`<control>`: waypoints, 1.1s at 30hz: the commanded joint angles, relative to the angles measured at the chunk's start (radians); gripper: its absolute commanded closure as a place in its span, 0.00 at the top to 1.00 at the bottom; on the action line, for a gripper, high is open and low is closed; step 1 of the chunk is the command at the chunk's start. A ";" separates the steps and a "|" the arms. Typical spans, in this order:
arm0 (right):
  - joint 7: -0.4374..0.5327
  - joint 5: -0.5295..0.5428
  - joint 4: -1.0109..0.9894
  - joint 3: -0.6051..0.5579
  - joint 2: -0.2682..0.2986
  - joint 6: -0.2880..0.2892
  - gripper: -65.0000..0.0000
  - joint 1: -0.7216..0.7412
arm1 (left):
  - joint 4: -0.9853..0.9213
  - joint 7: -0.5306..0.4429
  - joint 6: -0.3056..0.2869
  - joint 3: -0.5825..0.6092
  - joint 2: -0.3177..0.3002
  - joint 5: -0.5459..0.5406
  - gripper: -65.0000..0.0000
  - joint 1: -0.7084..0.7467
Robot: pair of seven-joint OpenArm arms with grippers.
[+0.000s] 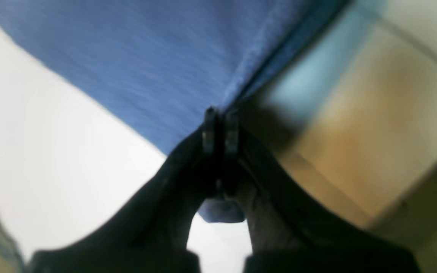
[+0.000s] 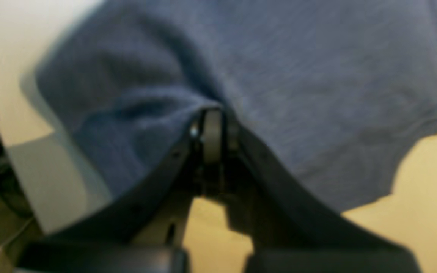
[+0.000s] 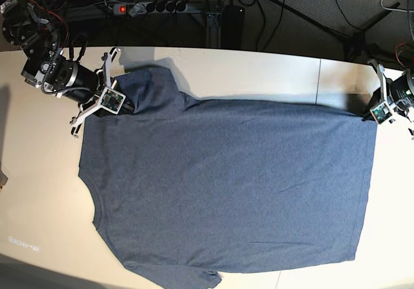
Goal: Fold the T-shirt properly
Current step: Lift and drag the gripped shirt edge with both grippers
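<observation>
While blurry: T-shirt (image 3: 226, 185) seemingly pinched (both corners), left tool (image 1: 220, 131), right tool (image 2: 212, 132).

We see the T-shirt (image 3: 226, 185) in heathered slate blue, plain on the side facing up, brighter blue in the left wrist view. The table (image 3: 39, 205) under it is pale cream. The power strip (image 3: 152, 7) behind is black with a red switch.

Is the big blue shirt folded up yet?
Not yet. The T-shirt is held up off the table at its far edge, the rest spread out, with no fold across its body.
</observation>
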 commanded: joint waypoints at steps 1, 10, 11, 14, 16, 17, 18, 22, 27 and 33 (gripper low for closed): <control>0.015 0.010 0.019 0.028 0.016 0.019 0.00 0.011 | 0.016 -0.005 -0.012 -0.021 -0.023 -0.014 0.00 -0.005; 0.016 0.015 0.000 0.061 -0.016 0.019 0.00 0.141 | 0.017 -0.008 -0.011 -0.027 -0.022 -0.026 0.00 -0.080; 0.016 0.014 -0.014 0.060 -0.031 0.020 0.00 0.163 | 0.014 -0.008 -0.012 -0.027 -0.022 -0.025 0.00 -0.092; 0.015 0.013 -0.079 0.051 -0.080 0.020 0.00 0.226 | -0.018 -0.010 -0.013 -0.019 -0.022 -0.025 0.00 -0.110; 0.015 0.010 -0.128 0.038 -0.110 0.024 0.00 0.266 | -0.046 -0.011 -0.013 -0.006 -0.021 -0.025 0.00 -0.126; 0.015 0.010 -0.151 0.028 -0.122 0.029 0.00 0.287 | -0.060 -0.013 -0.012 -0.001 -0.021 -0.025 0.00 -0.140; 0.015 0.009 -0.174 0.014 -0.134 0.034 0.00 0.311 | -0.072 -0.017 -0.011 0.002 -0.021 -0.025 0.00 -0.156; 0.015 -0.032 -0.239 -0.056 -0.161 0.035 0.00 0.397 | -0.126 -0.026 -0.013 0.002 -0.021 -0.026 0.00 -0.224; 0.016 -0.034 -0.339 -0.113 -0.179 0.035 0.00 0.492 | -0.201 -0.056 -0.016 0.037 -0.022 -0.024 0.00 -0.300; 0.018 -0.034 -0.370 -0.130 -0.180 0.035 0.00 0.560 | -0.238 -0.056 -0.016 0.219 -0.021 0.032 0.00 -0.446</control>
